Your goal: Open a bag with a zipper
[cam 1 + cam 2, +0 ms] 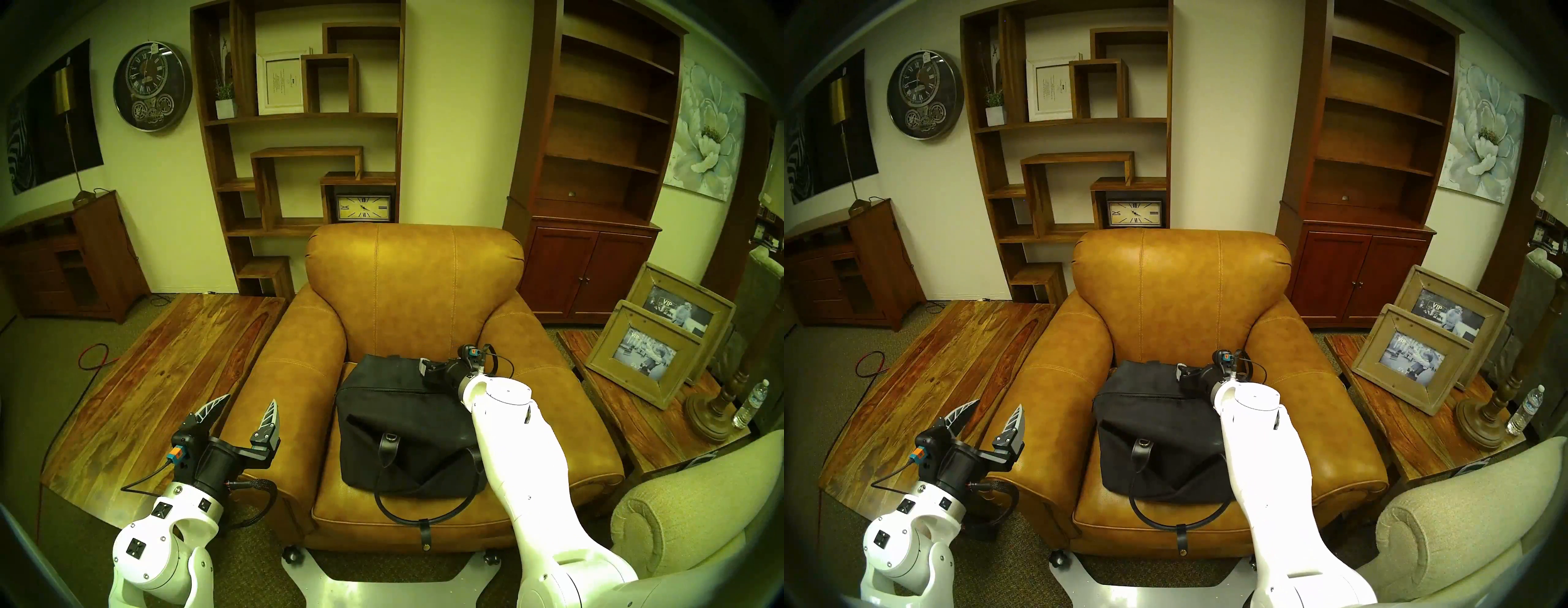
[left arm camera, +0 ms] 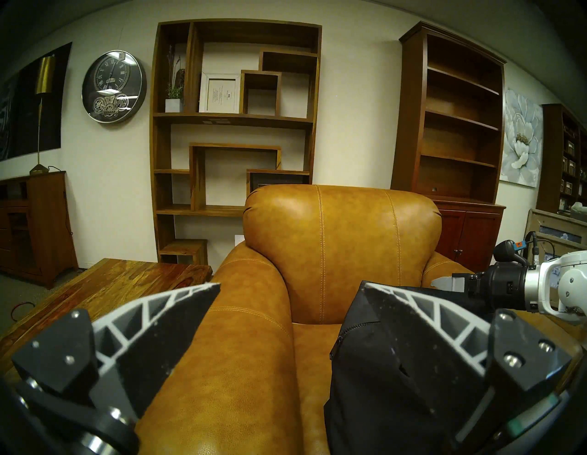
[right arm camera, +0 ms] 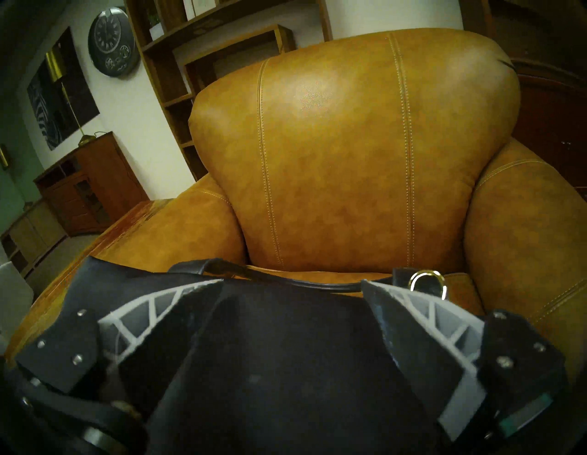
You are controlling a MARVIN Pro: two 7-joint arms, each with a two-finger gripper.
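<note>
Black bag (image 1: pixel 403 420) on tan armchair (image 1: pixel 407 280) seat. Right gripper (image 3: pixel 292 286) spread wide over bag top (nothing held), metal ring (image 3: pixel 427 281) at one o'clock. Left gripper (image 1: pixel 248 407) also agape, empty, at bag's nine o'clock.

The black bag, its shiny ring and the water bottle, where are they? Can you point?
black bag (image 1: pixel 394 407): head left view, on its front fabric side.
shiny ring (image 3: pixel 427 279): right wrist view, on the metal loop's top.
water bottle (image 1: pixel 751 403): head left view, on the clear body.

The bag (image 1: pixel 403 424) sits on the armchair (image 1: pixel 407 297) seat; the bookshelf (image 1: pixel 297 127) stands behind it, the coffee table (image 1: pixel 169 373) left, picture frames (image 1: pixel 653 352) right.
</note>
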